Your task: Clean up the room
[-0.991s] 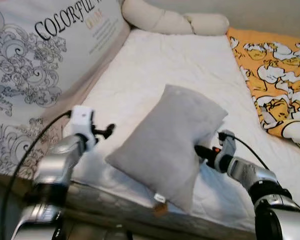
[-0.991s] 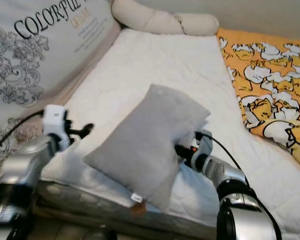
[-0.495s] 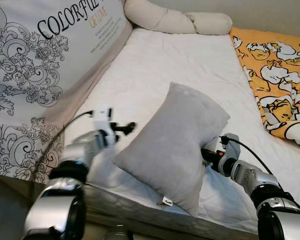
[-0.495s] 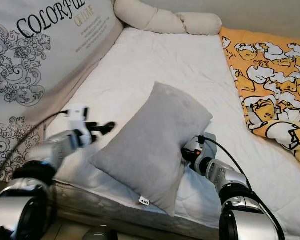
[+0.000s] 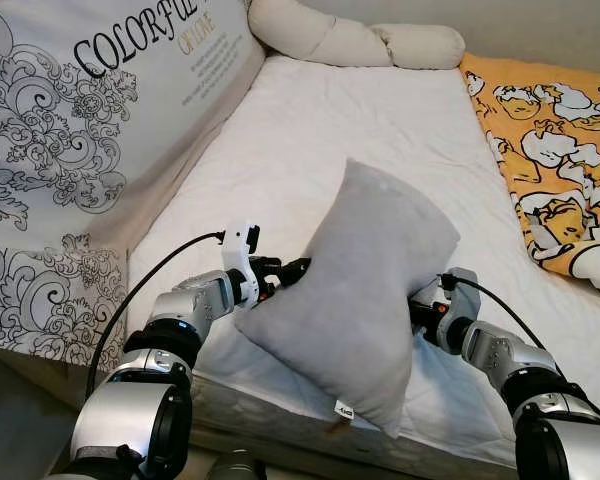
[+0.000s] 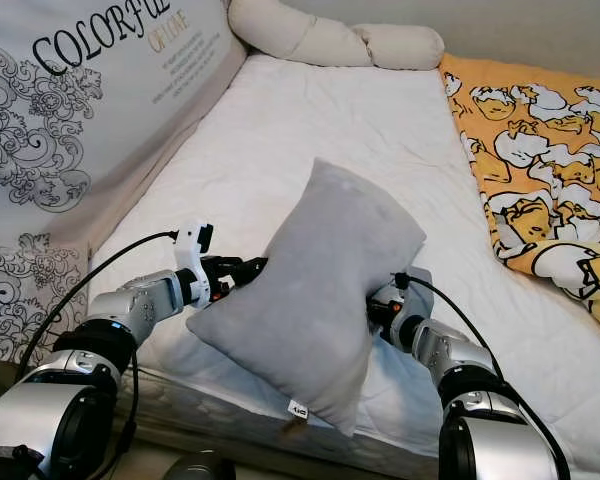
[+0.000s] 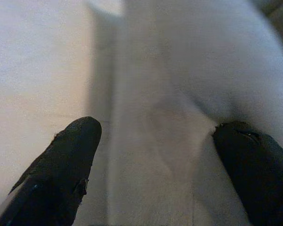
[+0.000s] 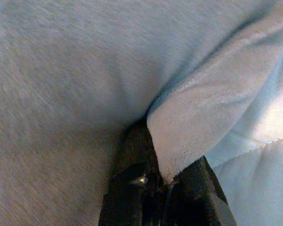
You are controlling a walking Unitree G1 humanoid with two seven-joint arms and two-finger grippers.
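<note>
A grey pillow (image 5: 365, 290) stands tilted on its lower edge near the front of the white mattress (image 5: 360, 130). My right gripper (image 5: 417, 305) is at the pillow's right side. In the right wrist view it (image 8: 162, 174) is shut on a fold of the grey fabric (image 8: 203, 117). My left gripper (image 5: 298, 268) is at the pillow's left edge. Seen from the left wrist, it (image 7: 158, 129) is open, with the pillow's edge (image 7: 151, 141) between its two spread fingers.
A large printed panel (image 5: 80, 130) reading "COLORFUL" leans along the bed's left side. A cream bolster (image 5: 350, 40) lies at the far end. An orange duck-print blanket (image 5: 550, 150) covers the right side. The mattress's front edge (image 5: 280, 425) is just below the pillow.
My left arm has reached right until its open fingers straddle the pillow's left edge. The pillow stands a little more upright. The right gripper keeps its hold.
</note>
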